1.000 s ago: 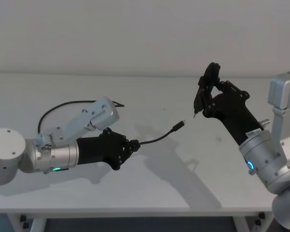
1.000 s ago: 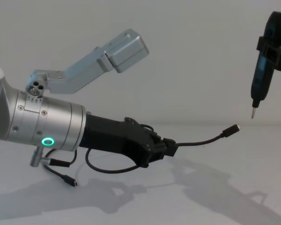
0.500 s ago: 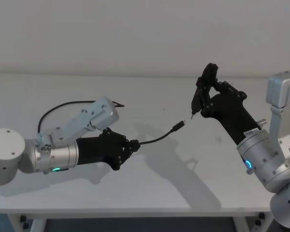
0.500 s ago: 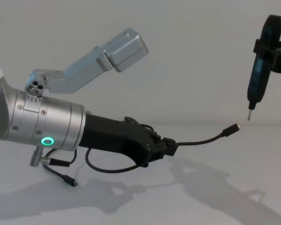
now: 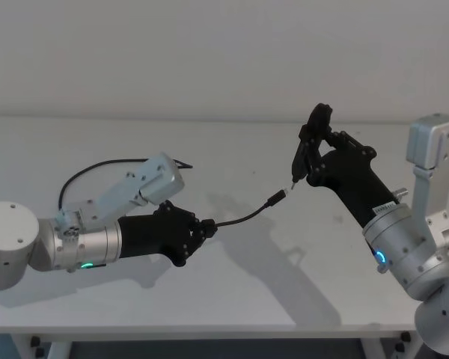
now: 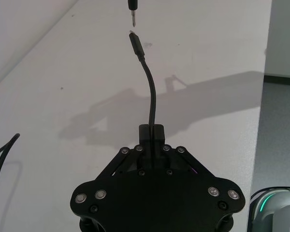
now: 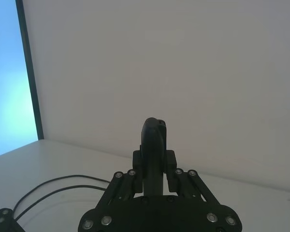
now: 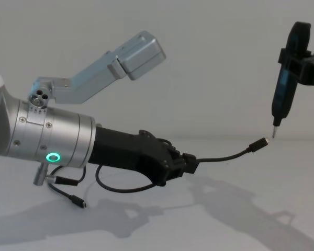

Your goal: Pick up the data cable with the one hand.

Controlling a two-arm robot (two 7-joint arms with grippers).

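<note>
Above the table (image 5: 232,292): my left pincer (image 5: 205,228) pinching the cable (image 5: 243,216), lifted; right pincer (image 5: 308,153) gripping a pointed tool.

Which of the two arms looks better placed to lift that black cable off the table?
The left. Its left gripper is already shut on the data cable, whose free plug sticks out in the air. The right gripper is occupied holding a slim pointed tool above that plug.
</note>
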